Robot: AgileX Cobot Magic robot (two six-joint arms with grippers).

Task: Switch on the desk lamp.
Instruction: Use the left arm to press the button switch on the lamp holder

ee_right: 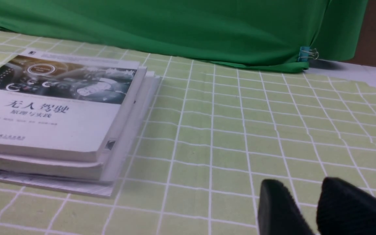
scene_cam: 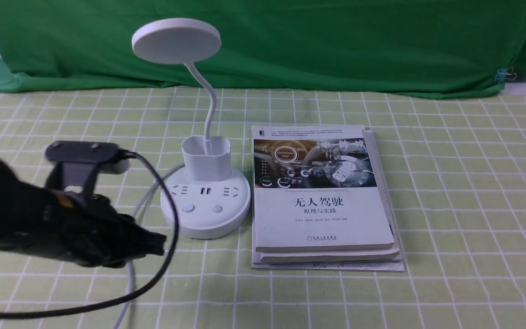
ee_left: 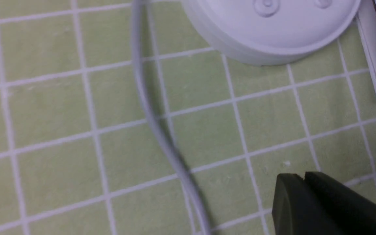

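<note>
The white desk lamp (scene_cam: 204,183) stands left of centre on the checked cloth, unlit. Its disc head (scene_cam: 176,40) is raised on a thin neck above a cup holder (scene_cam: 206,157). Two buttons, left (scene_cam: 188,209) and right (scene_cam: 217,209), sit on the front of its round base, which also shows in the left wrist view (ee_left: 273,36). My left gripper (scene_cam: 160,244) is shut and empty, hovering just left of and in front of the base; its tips (ee_left: 300,178) are short of the buttons. My right gripper (ee_right: 308,189) is slightly open, empty, well above the cloth; it does not show in the front view.
A stack of books (scene_cam: 322,201) lies right beside the lamp base. The lamp's white cord (ee_left: 155,124) runs toward the front under my left arm. My arm's black cable (scene_cam: 162,269) loops in front. A green backdrop (scene_cam: 290,41) closes the far side.
</note>
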